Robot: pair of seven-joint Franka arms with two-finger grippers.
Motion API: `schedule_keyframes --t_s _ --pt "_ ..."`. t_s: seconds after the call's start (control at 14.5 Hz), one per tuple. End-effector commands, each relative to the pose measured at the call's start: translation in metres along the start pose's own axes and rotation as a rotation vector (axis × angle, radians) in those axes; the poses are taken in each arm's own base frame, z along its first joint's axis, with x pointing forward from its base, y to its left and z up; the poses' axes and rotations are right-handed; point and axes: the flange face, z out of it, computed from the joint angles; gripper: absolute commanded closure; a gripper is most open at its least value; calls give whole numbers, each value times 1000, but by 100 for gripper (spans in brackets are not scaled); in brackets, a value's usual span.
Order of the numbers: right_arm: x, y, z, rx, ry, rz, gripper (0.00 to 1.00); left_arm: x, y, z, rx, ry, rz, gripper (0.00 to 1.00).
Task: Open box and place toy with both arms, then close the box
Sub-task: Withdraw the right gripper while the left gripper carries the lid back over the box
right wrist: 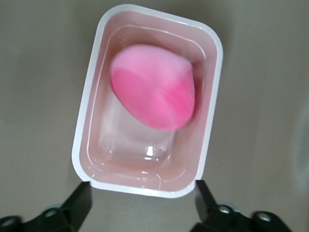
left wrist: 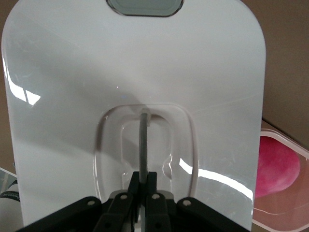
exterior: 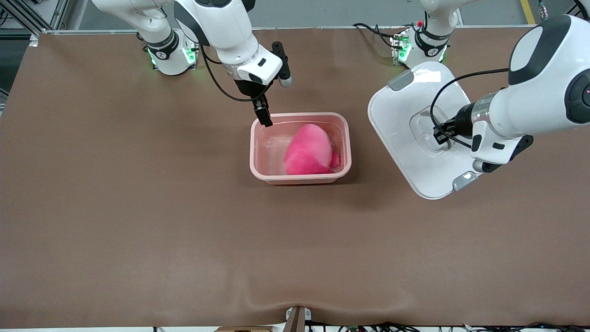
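Note:
The pale pink box (exterior: 299, 115) stands open in the middle of the table, and the hot-pink toy (exterior: 309, 150) lies inside it toward the left arm's end. My right gripper (exterior: 262, 110) hangs open over the box's end toward the right arm. In the right wrist view its spread fingers (right wrist: 79, 203) flank the box rim (right wrist: 87, 125), with nothing between them, and the toy (right wrist: 154, 92) fills the far half. My left gripper (exterior: 441, 133) is shut on the lid's handle (left wrist: 143, 140), holding the white lid (exterior: 405, 120) tilted above the table toward the left arm's end.
Grey clips (exterior: 401, 79) (exterior: 464, 180) sit at both ends of the lid. The brown cloth (exterior: 184, 230) covers the table. In the left wrist view the box (left wrist: 285, 212) with the toy (left wrist: 275, 166) shows past the lid's edge.

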Motion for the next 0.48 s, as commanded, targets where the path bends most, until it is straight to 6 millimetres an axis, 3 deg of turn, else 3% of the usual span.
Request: schedule_keyframes --t_s 0.0,0.14,0.41 --pt "-28 -8 -35 44 -65 134 0 -5 -5 -5 -2 -12 1 100" --pt "-49 -3 -46 88 -109 234 0 -5 -5 -4 -1 -14 1 100" --pt "-118 20 -81 49 -129 398 0 -7 -3 -4 3 -11 5 100"
